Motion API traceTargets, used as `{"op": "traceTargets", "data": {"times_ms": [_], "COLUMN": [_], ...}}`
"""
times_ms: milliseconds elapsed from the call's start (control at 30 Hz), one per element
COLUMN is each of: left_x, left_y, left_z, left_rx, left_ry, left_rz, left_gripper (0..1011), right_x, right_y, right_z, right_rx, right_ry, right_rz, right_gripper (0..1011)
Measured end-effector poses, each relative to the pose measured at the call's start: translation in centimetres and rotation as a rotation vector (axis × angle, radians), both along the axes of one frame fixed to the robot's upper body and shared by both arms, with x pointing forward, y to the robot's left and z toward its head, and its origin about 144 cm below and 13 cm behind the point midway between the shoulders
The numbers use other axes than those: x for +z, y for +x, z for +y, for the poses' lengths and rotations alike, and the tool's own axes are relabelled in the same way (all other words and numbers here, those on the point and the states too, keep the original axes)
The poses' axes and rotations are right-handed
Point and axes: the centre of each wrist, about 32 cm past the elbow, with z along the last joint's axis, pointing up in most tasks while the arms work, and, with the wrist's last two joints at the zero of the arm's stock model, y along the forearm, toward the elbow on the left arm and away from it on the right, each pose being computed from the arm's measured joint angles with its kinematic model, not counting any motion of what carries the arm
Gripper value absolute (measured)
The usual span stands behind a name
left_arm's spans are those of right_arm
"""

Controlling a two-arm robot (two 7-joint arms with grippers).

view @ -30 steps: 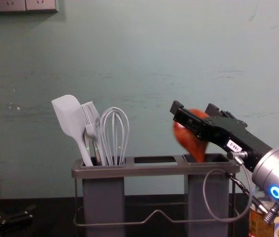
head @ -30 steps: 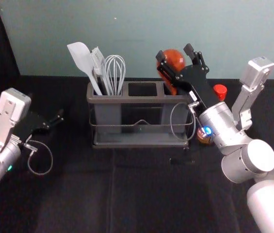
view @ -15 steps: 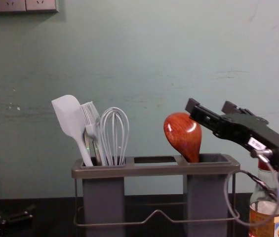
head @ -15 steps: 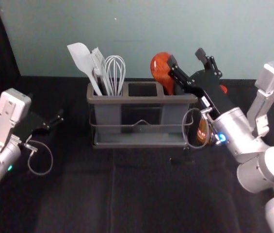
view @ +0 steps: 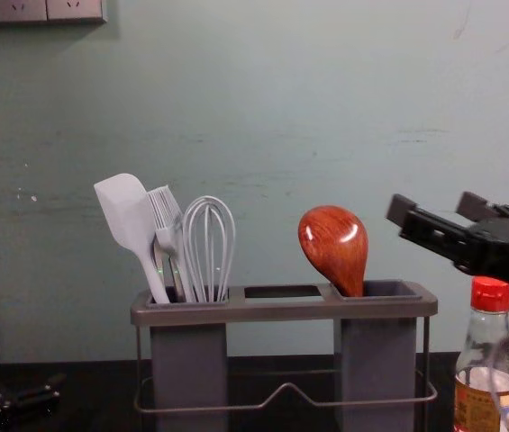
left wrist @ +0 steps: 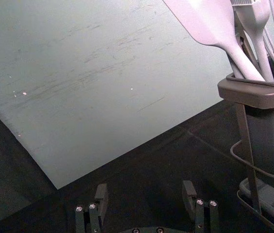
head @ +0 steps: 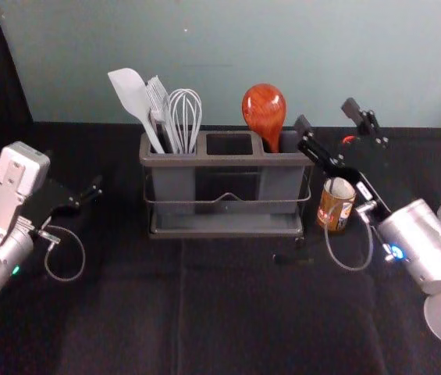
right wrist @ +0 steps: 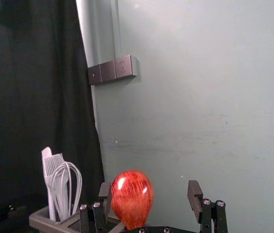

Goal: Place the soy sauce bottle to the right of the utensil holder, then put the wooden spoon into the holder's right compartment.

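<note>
The wooden spoon (head: pixel 264 112) stands bowl-up in the right compartment of the utensil holder (head: pixel 228 233). My right gripper (head: pixel 327 117) is open, to the right of the spoon and above the soy sauce bottle (head: pixel 336 205), which stands right of the holder. In the chest view the bottle (view: pixel 486 355) is upright with its red cap on. The right wrist view has the spoon (right wrist: pixel 132 198) close to one finger of the open right gripper (right wrist: pixel 149 196). My left gripper (head: pixel 94 191) is parked at the left, open in its wrist view (left wrist: pixel 146 194).
A white spatula (head: pixel 133 95), brush (head: pixel 158 105) and whisk (head: pixel 185 119) stand in the holder's left compartment. The wall (head: pixel 220 55) rises behind the table (head: pixel 228 312). A cable loops from the right arm in front of the bottle.
My right gripper has let go of the spoon and moved right, away from it. The spoon stays in the holder, and the bottle shows more fully. The left arm has stayed still.
</note>
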Motion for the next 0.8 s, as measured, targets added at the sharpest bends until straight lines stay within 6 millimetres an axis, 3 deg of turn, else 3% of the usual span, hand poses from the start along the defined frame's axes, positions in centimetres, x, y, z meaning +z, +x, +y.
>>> {"op": "traceTargets", "data": {"times_ms": [333, 800], "left_x": [0.0, 0.0], "left_y": [0.0, 0.0], "left_z": [0.0, 0.0], "left_rx": [0.0, 0.0], "left_ry": [0.0, 0.0], "left_rz": [0.0, 0.0], "left_gripper": [1005, 1005], "right_x": [-0.2, -2.9], "right_y": [-2.8, -5.7], "right_z": [-2.1, -3.5], "right_rx": [0.017, -0.054], "right_ry": [-0.063, -0.257], "right_rz": [-0.022, 0.017], "right_gripper": [1002, 1003]}}
